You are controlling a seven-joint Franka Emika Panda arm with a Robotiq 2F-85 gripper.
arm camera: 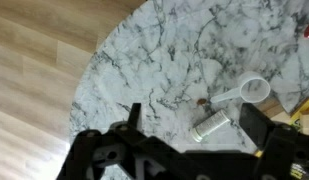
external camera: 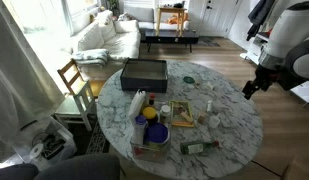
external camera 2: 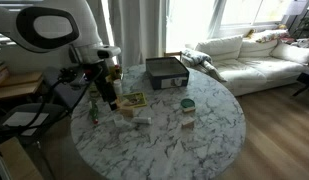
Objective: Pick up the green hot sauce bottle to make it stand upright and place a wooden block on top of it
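The green hot sauce bottle (external camera: 199,147) lies on its side near the front edge of the round marble table (external camera: 229,125). It also shows as a small dark green shape (external camera 2: 93,112) by the table's left rim. In the wrist view a small slender cylinder (arm camera: 212,126) lies flat and looks greyish; it seems to be a separate tube. My gripper (external camera 2: 109,95) hangs open and empty above the table's edge, close to the cylinder and not touching it. It shows in both exterior views (external camera: 252,88), and its two fingers (arm camera: 194,113) frame the cylinder from above. Small pale blocks (external camera 2: 144,117) lie mid-table.
A white measuring spoon (arm camera: 244,92) lies next to the cylinder. A black box (external camera: 144,72), a larger white bottle (external camera: 138,103), a blue bowl (external camera: 152,133) and a green lid (external camera: 190,80) are on the table. A wooden chair (external camera: 74,80) stands beside it.
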